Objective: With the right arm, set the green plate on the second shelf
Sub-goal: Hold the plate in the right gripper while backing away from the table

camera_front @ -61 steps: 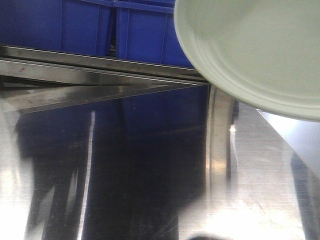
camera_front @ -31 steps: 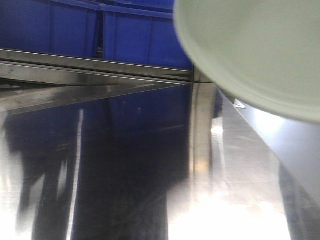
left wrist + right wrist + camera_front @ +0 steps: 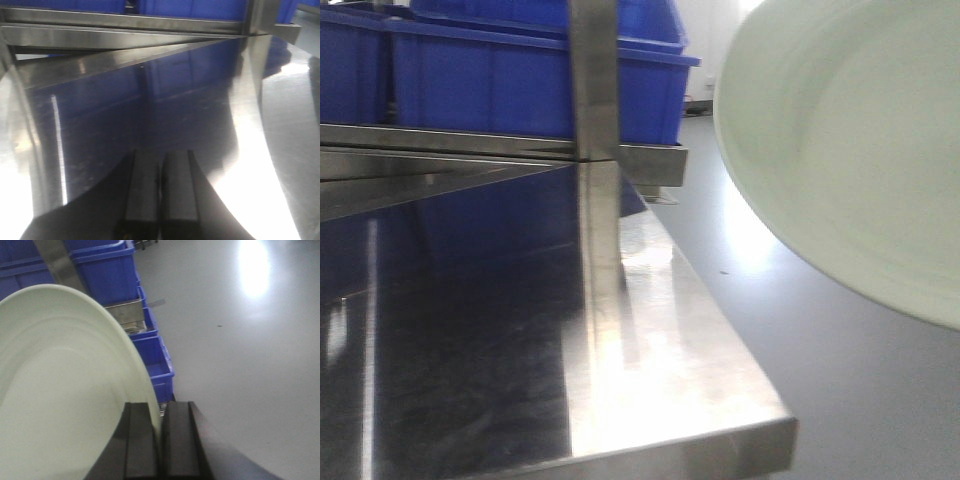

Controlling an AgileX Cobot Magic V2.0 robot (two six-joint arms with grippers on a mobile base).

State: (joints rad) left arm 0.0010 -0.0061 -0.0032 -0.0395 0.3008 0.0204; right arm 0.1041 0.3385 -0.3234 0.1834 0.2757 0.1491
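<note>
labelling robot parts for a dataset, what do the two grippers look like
Left gripper and right gripper look alike: two flat, matte black rectangular fingers with squared-off tips, flaring into a wider dark base. No cables or markings show in either wrist view.

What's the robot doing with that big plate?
The robot's right gripper is pinching the rim of the green plate and holding it tilted in the air. The plate isn't on any shelf yet. In the front view it shows to the right of the shiny steel shelf, with grey floor behind it. The left gripper is shut, holds nothing and hovers over that shelf. Blue bins sit higher up.
</note>
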